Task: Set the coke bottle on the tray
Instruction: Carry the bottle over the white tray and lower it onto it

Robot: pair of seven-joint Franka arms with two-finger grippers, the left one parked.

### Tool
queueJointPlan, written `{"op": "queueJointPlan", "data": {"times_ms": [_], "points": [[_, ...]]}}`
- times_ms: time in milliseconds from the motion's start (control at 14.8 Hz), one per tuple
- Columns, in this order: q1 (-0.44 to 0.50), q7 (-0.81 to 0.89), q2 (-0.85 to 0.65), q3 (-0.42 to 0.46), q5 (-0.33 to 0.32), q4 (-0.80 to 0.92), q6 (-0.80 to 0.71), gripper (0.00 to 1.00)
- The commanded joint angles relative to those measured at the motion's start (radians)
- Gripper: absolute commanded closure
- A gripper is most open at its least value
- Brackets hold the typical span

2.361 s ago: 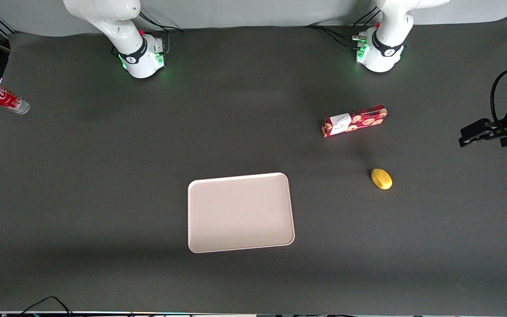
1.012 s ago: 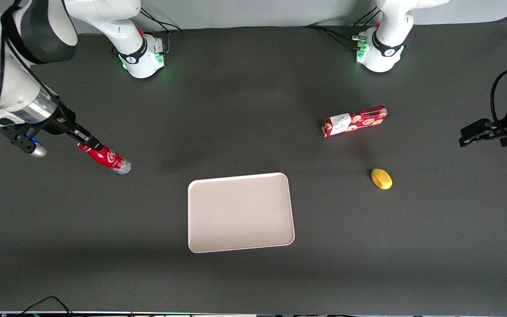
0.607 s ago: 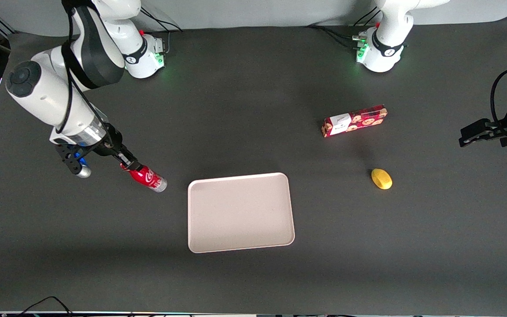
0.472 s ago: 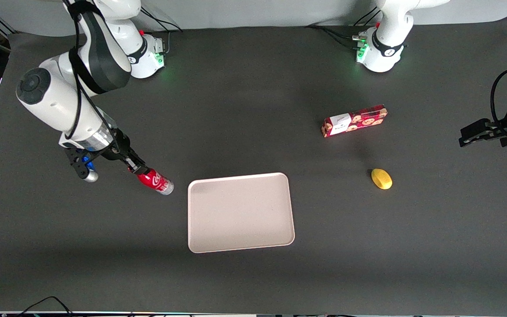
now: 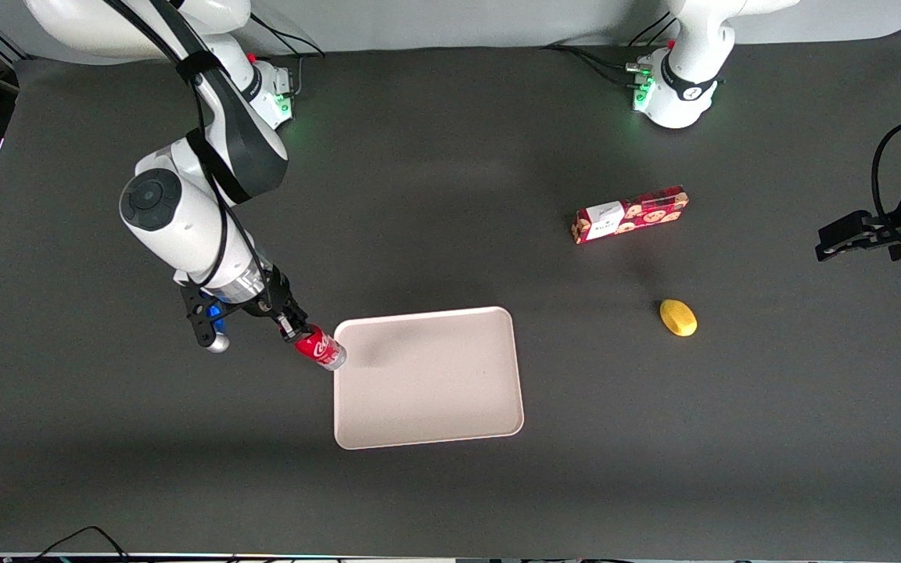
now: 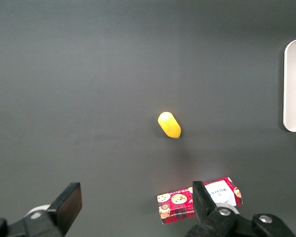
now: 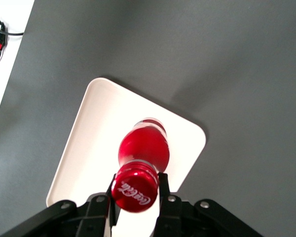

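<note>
My right gripper (image 5: 288, 327) is shut on the neck of the red coke bottle (image 5: 321, 348), held in the air with its silvery base hanging over the corner of the pale pinkish tray (image 5: 427, 379) toward the working arm's end. In the right wrist view the gripper (image 7: 135, 185) clamps just under the red cap, and the bottle (image 7: 143, 148) hangs above the tray (image 7: 89, 143). The tray's edge also shows in the left wrist view (image 6: 293, 94).
A red cookie-patterned box (image 5: 629, 213) and a yellow lemon-like object (image 5: 678, 317) lie toward the parked arm's end of the table. Both show in the left wrist view, the box (image 6: 200, 200) and the yellow object (image 6: 169, 125).
My right arm has swung in from the table's working-arm end, carrying the coke bottle across the mat to the tray's corner. Box, yellow object and tray have not moved.
</note>
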Motion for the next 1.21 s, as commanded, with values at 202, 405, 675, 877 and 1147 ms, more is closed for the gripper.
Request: {"op": "queueJointPlan", "data": {"times_ms": [202,405,675,877,1147], "points": [[0.016,0.229,0.142,0.008,-0.145,0.125,0.027,1.0],[0.025,0.266,0.168,0.008,-0.15,0.126,0.078,1.0],[0.033,0.364,0.213,0.006,-0.182,0.146,0.14,1.0],[0.033,0.421,0.242,0.008,-0.24,0.149,0.156,1.0],[0.039,0.454,0.27,0.008,-0.245,0.149,0.2,1.0]]}}
